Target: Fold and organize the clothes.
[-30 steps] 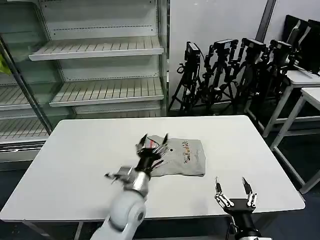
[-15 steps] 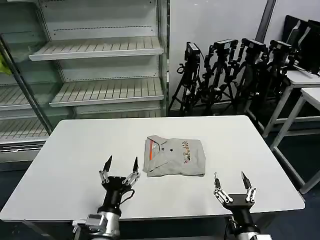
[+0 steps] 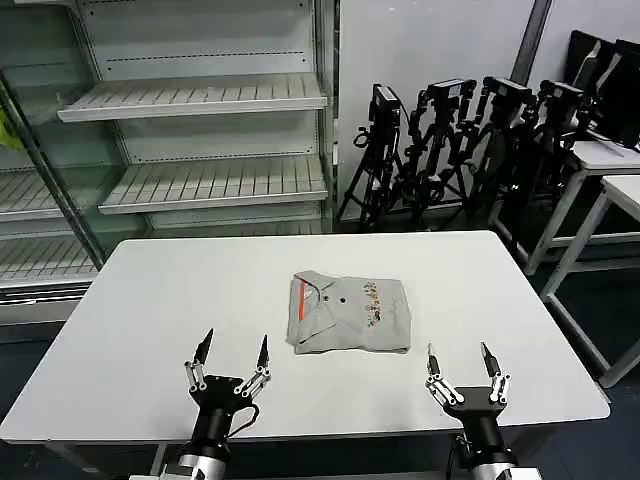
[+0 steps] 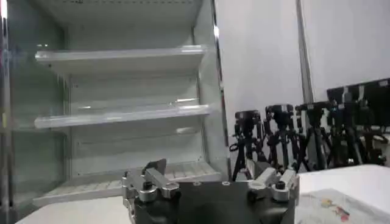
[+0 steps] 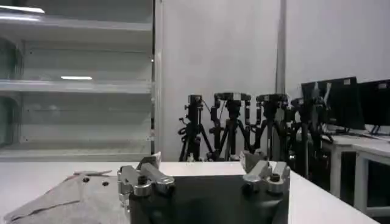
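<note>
White and rectangular, the table [image 3: 150,300] stands in front of glass-fronted shelves [image 3: 190,100] on the left and a row of black tripods [image 3: 470,150] against the back wall; more white tables [image 3: 610,170] sit to the right.

One folded shirt [image 3: 350,313] lies flat near the middle of the table, a neat light grey rectangle. Its collar and an orange stripe [image 3: 302,298] are on its left side, and a small multicoloured print [image 3: 373,301] shows toward its right side. Nothing touches it.

Both grippers are at the near edge of the table, pointing level and away from the robot. The left gripper [image 3: 229,358] sits left of the shirt and nearer the robot, its fingers [image 3: 204,346] spread wide in a V, holding nothing and touching nothing. The right gripper [image 3: 459,362] sits right of the shirt, also nearer the robot, with its fingers [image 3: 487,359] spread about as wide and likewise empty. Each is near the shirt but clearly apart from it.

From the left wrist, the left gripper's base [image 4: 210,195] shows with the shelves behind and a corner of the shirt [image 4: 332,207] with its print to one side. From the right wrist, the base [image 5: 204,189] shows with grey fabric [image 5: 67,198] lying on the table beside it and the tripods [image 5: 244,128] beyond.
</note>
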Action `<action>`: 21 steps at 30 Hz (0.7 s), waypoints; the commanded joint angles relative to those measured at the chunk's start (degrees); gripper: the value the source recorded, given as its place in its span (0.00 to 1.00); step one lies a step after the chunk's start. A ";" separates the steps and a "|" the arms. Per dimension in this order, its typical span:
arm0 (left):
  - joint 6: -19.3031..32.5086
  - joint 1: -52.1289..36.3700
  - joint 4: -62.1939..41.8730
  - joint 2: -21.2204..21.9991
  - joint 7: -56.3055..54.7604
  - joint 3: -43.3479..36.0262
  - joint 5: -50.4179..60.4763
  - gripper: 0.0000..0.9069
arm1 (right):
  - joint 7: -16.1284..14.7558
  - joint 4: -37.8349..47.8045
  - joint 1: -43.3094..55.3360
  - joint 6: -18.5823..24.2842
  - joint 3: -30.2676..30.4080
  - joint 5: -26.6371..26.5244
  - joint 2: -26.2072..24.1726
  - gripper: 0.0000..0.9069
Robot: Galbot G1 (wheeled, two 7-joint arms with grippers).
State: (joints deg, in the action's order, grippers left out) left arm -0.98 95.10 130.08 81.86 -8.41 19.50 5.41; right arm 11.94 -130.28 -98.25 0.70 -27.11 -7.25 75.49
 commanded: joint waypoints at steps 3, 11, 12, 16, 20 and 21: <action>0.83 3.16 1.37 0.22 0.48 0.97 2.32 1.00 | 0.79 -0.45 -0.06 0.27 0.82 2.63 -0.23 1.00; 0.66 3.18 1.62 1.11 1.10 1.10 2.18 1.00 | 1.32 -0.08 0.61 -0.59 1.16 2.32 -0.73 1.00; 0.64 3.19 1.65 1.22 1.14 1.08 2.18 1.00 | 1.33 -0.18 0.58 -0.70 1.26 2.04 -0.75 1.00; 0.65 3.32 1.76 1.81 1.36 1.05 2.21 1.00 | 1.53 -0.02 0.48 -1.04 1.33 1.19 -0.79 1.00; 0.71 3.65 1.83 2.46 1.49 0.94 2.29 1.00 | 2.19 0.12 0.26 -1.17 1.45 1.22 -0.85 1.00; 0.71 3.71 1.85 2.54 1.57 0.91 2.35 1.00 | 2.43 0.16 0.22 -1.30 1.48 1.18 -0.88 1.00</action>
State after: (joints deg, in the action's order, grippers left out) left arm -0.47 98.21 131.72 83.81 -7.03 20.38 7.34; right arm 13.55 -130.21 -97.99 -0.19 -25.75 -5.87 74.68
